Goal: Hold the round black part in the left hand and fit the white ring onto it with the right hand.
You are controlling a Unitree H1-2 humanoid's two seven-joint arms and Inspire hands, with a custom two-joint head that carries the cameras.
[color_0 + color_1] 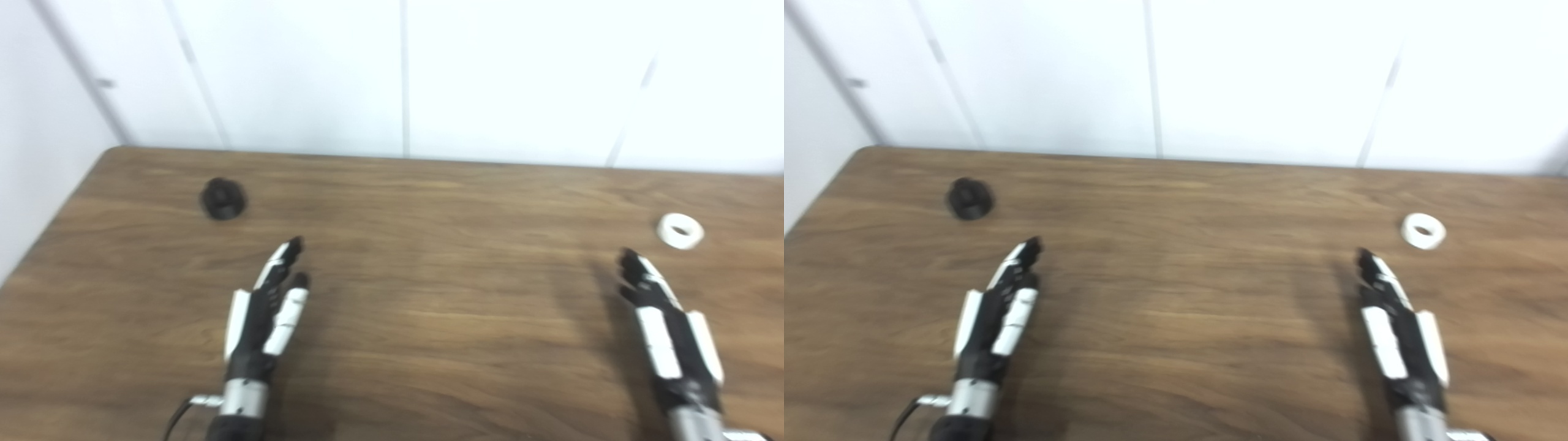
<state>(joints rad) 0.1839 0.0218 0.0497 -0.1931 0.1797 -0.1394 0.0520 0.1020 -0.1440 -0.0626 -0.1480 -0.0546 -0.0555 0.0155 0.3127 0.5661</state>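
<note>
The round black part [223, 198] lies on the far left of the wooden table [429, 306], apart from everything else and not held by either hand. The white ring [680, 231] lies flat at the far right of the table, its hole facing up, well apart from the black part. The left hand [266, 318] sits over the near left of the table with its fingers stretched forward and empty, pointing roughly toward the black part but near of it and a little to its right, not touching it. The right hand [664, 331] is likewise open and empty on the near right, fingers extended, its fingertips [628, 257] close to the white ring but just near and left of it, with a gap between. Behind the table's far edge stands a white panelled wall [404, 73]. Both views are slightly blurred.
</note>
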